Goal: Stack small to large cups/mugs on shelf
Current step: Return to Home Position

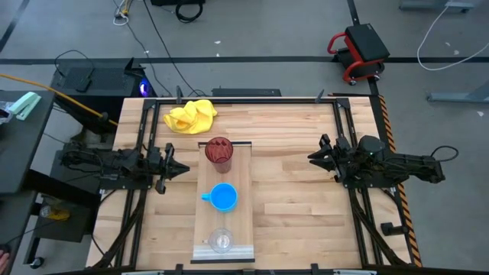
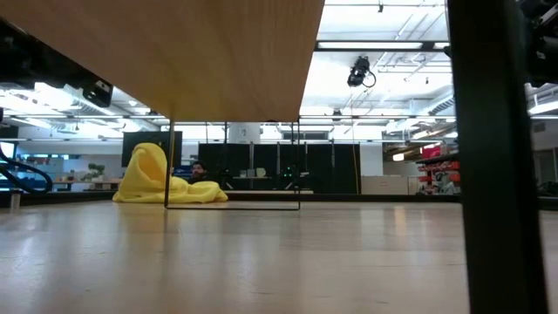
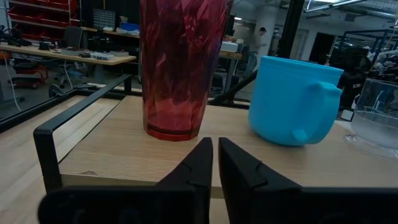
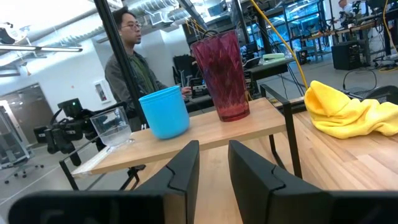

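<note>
The main risk, as I judge it, is a knock: the shelf (image 1: 241, 174) is narrow and stands raised on thin dark legs, so an arm sweeping close could rock it and tip the tall red tumbler (image 1: 219, 150), the least steady of the three. The blue mug (image 1: 223, 197) and clear glass cup (image 1: 221, 241) stand in line with it along the board, each apart. The left pincer (image 1: 182, 168) — closed on nothing — rests just beside the shelf near the tumbler; the right pincer (image 1: 313, 157), slightly parted and empty, lies well apart across the worktop (image 1: 290, 214)
</note>
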